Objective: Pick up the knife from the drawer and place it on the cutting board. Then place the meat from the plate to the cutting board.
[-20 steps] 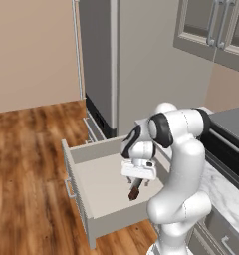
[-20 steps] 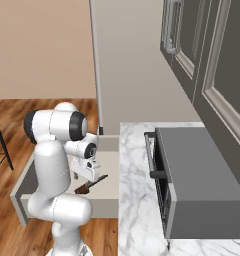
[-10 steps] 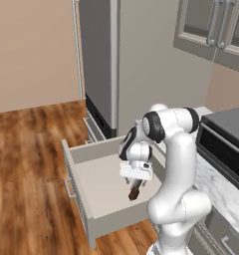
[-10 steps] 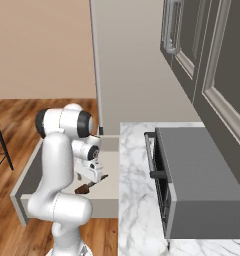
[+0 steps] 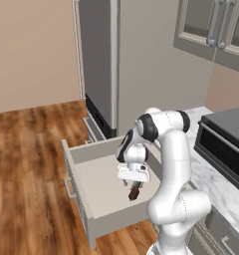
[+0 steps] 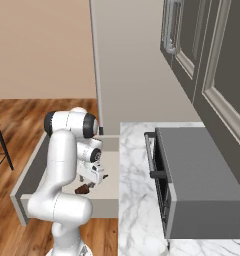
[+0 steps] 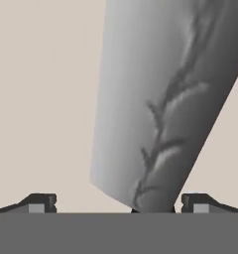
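Lowered a little, the hand (image 5: 134, 180) spreads wide, seemingly straddling the knife (image 5: 134, 191) mid-drawer (image 5: 79, 191).

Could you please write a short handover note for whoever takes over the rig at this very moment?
Pincer: open, lowered into the open drawer, straddling the knife; not gripped yet.
Knife: lies on the drawer floor; its grey blade runs up between the fingertips in the hand view.
Done: drawer is open, pincer is down over the knife.
Left: close on the knife, lift it, put it on the cutting board; then move the meat from the plate to the board.
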